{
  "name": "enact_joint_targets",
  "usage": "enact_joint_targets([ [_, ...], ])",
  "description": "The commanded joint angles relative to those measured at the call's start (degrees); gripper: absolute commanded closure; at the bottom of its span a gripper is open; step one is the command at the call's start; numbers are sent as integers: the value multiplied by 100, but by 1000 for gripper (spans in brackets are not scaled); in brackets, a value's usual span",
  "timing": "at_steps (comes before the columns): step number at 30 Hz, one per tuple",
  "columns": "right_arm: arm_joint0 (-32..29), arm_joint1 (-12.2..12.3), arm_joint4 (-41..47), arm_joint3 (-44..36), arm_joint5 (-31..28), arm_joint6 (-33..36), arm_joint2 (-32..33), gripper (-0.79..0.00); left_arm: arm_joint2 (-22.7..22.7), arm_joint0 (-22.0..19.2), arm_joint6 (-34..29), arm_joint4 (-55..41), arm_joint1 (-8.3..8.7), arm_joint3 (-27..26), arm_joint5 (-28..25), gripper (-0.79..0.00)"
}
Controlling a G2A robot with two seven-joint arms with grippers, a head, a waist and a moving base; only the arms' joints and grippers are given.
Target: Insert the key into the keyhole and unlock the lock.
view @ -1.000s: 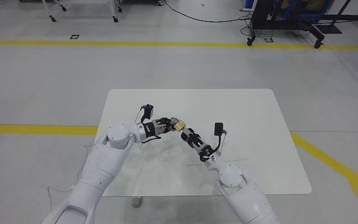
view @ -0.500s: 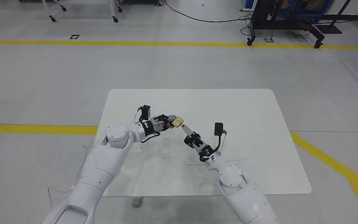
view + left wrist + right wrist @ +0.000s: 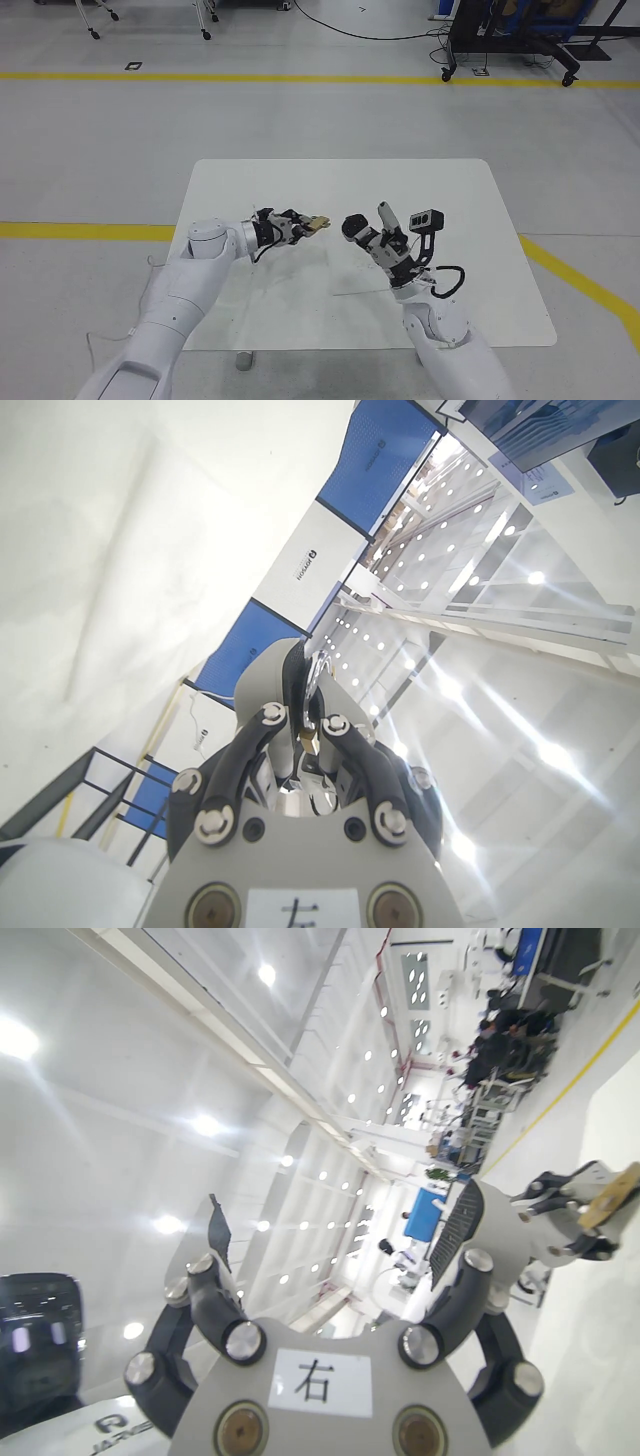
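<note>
A brass padlock [image 3: 318, 222] with a silver shackle [image 3: 314, 680] is held above the white table [image 3: 450, 190], my left gripper [image 3: 306, 224] shut on it. The left wrist view has the lock's shackle between the closed fingers [image 3: 260, 700]. My right gripper [image 3: 366, 221] sits a short way right of the lock, apart from it, tilted upward and open. Nothing lies between its ribbed pads [image 3: 457, 1223]. Beyond them, the right wrist view has the left gripper with the padlock [image 3: 606, 1199]. I cannot make out a key.
Both arms hover over the middle of the table; its surface [image 3: 260, 320] around them is bare. Yellow floor lines [image 3: 80, 230] run past the table's sides. A black wheeled frame [image 3: 510, 45] stands far behind.
My right gripper has drawn back to the right from the padlock, swung its fingers upward and opened. My left gripper has kept hold of the lock, shifting only slightly.
</note>
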Motion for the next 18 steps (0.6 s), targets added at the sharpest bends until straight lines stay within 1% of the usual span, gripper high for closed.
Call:
enact_joint_targets([
  [1,242,-32,433,292,8,206,-129,-785,-20,3,-106,-250,-11,28,219,0],
  [3,457,-64,642,568,-4,365,-267,-785,-45,-2,-175,-425,-15,43,361,0],
  [7,796,-120,51,1080,-60,56,-504,-785,-100,-14,-262,-684,-15,60,526,0],
  [10,956,-161,5,1375,-49,-34,-643,-785,-69,-15,-330,-701,-12,29,552,0],
  [12,1008,-175,-28,1481,-95,-77,-675,-785,-52,-12,-351,-666,-5,6,506,0],
  [15,914,-168,61,1372,-245,-37,-613,-785,-84,-11,-334,-661,9,-2,360,0],
  [16,860,-157,67,1304,-282,-18,-563,-785,-101,-18,-316,-648,14,-13,277,0],
  [18,740,-132,96,1162,-347,39,-453,-785,-123,-33,-206,-469,30,-73,-98,0],
])
